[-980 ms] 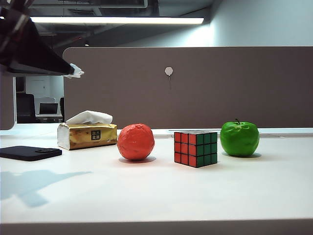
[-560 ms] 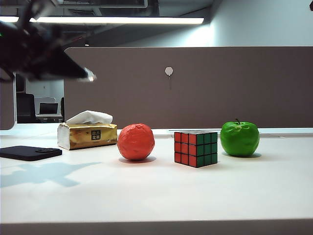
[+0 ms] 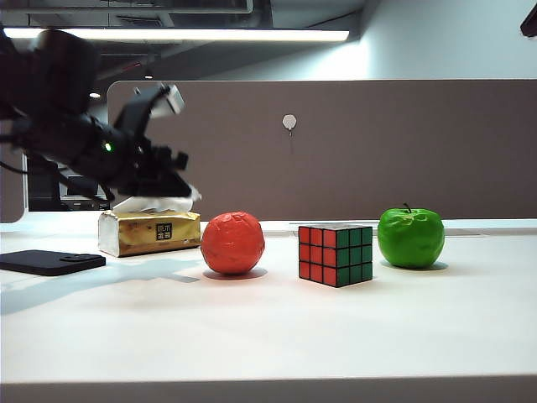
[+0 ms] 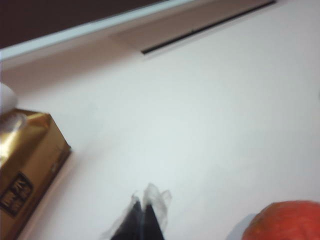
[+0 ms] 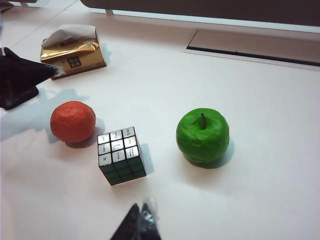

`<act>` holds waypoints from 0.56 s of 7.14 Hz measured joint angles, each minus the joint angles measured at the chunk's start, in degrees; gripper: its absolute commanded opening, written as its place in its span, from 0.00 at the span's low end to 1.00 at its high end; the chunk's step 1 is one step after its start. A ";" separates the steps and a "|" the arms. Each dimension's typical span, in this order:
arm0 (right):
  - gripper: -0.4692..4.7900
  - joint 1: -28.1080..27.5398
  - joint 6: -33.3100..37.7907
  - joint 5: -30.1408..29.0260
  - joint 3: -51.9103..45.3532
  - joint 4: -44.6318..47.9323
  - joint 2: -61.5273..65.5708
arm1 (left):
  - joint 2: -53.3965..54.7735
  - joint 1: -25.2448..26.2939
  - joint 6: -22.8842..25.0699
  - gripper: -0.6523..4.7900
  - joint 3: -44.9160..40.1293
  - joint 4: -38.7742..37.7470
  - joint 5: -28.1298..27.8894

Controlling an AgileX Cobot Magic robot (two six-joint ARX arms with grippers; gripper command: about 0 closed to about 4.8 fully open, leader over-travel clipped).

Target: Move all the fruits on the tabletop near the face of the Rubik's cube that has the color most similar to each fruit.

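Two fruits flank the cube [image 3: 336,254] on the desk [image 3: 268,336], orange [image 3: 233,243] at nine o'clock, apple [image 3: 410,238] at three; left gripper [image 4: 145,220], fingers together and empty, hangs near the orange, probably needing to open, while right gripper [image 5: 140,225], closed, hovers above.

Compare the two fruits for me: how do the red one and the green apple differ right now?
The red-orange fruit is round, bumpy and stemless; the green apple is lobed with a dark stem. The red one sits off the Rubik's cube's red face, the apple off its green face. Both are glossy, rest on the tabletop, ungripped.
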 measured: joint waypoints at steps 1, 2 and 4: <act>0.09 0.00 0.00 0.00 0.00 -0.72 0.00 | 4.59 0.00 0.68 0.11 2.36 -1.18 -0.02; 0.09 0.00 0.00 0.00 0.00 -0.83 0.00 | 5.11 0.00 0.72 0.11 2.67 -1.14 -0.02; 0.09 0.00 0.00 -0.07 0.00 -0.92 0.02 | 7.85 -0.02 2.23 0.11 4.35 -0.85 0.00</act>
